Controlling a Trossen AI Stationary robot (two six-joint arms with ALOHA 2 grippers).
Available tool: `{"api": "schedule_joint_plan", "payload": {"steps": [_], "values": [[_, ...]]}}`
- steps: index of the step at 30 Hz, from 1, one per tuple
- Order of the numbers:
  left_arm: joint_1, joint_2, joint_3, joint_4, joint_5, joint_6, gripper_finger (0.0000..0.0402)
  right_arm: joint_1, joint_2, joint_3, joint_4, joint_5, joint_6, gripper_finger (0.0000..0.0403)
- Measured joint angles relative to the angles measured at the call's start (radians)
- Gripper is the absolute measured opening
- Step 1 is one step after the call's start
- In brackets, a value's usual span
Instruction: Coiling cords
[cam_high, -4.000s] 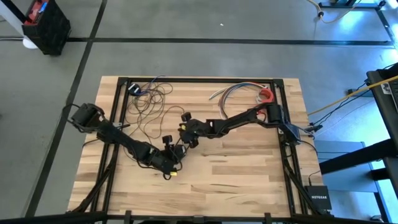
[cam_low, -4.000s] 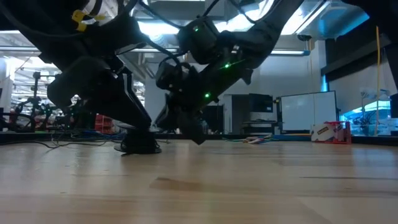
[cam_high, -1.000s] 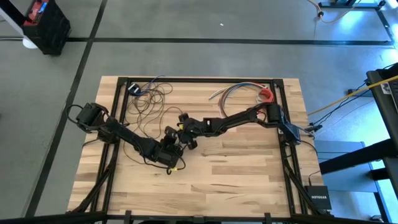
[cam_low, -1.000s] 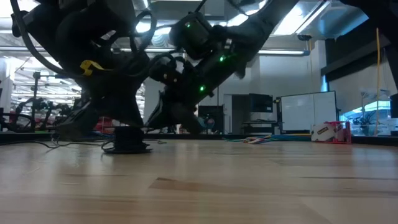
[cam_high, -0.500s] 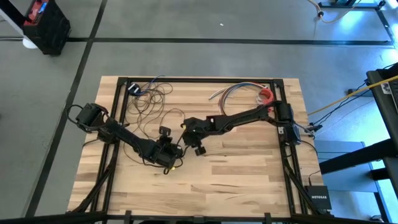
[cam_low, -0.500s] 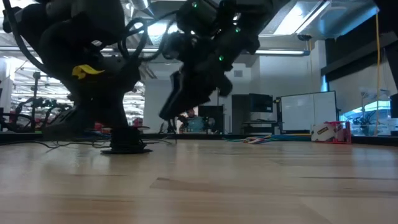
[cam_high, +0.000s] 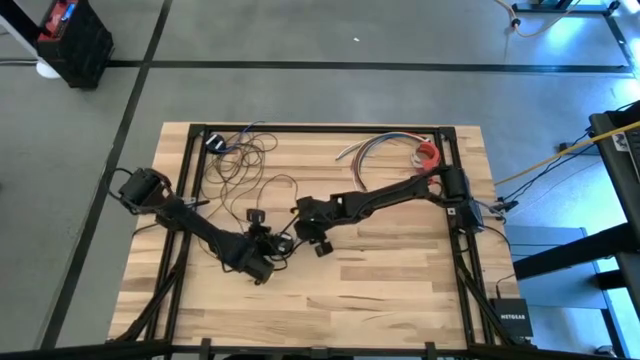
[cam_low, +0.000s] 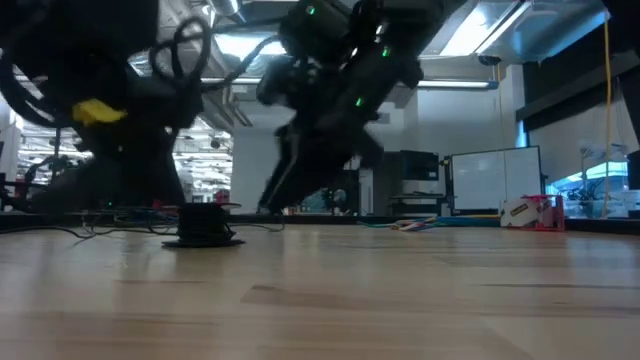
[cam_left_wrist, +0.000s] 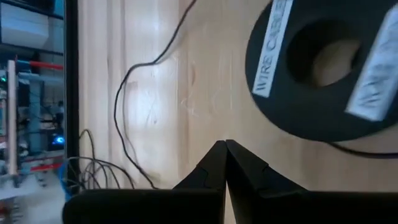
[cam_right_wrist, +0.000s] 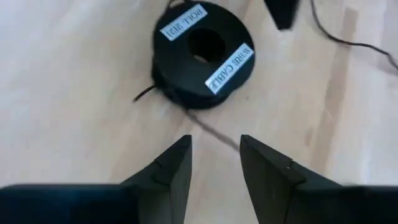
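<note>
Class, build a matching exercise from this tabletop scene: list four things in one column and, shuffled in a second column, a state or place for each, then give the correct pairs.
Column A
1. left gripper
2. right gripper
3. black spool
4. multicoloured wires

Column B
a. fingers apart, holding nothing
b. lying flat on the wood, white labels on top
c. fingers pressed together
d. at the far edge of the table, on the right arm's side

Pairs: 1-c, 2-a, 3-b, 4-d
</note>
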Motion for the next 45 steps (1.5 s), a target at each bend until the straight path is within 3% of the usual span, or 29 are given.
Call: {"api": "schedule_joint_plan", "payload": {"steps": [5, 9, 13, 16, 21, 33, 45], "values": [[-0.056, -0.066, -0.006, -0.003, 0.000, -0.168, 0.0001, 0.009, -0.089, -0.004, -0.181, 0.046, 0.028, 0.0140], [-0.099, -0.105, -0.054, 0.083, -0.002, -0.269, 0.0001, 0.007, -0.125, -0.118, -0.149, 0.056, 0.068, 0.0139], [-0.102, -0.109, -0.106, 0.282, -0.001, -0.254, 0.0001, 0.007, -0.149, -0.274, 0.070, 0.061, 0.127, 0.0127], [-0.083, -0.109, -0.121, 0.433, 0.031, -0.151, 0.0001, 0.008, -0.147, -0.385, 0.265, 0.048, 0.171, 0.0119], [-0.041, -0.109, -0.117, 0.471, 0.075, -0.110, 0.0001, 0.007, -0.146, -0.498, 0.523, 0.046, 0.220, 0.0116], [0.071, -0.113, -0.240, 0.505, 0.075, -0.260, 0.0001, 0.008, -0.146, -0.509, 0.559, 0.034, 0.209, 0.0115], [0.066, -0.295, -0.231, 0.581, 0.199, -0.159, 0.0010, 0.007, -0.146, -0.508, 0.570, 0.034, 0.208, 0.0115]]}}
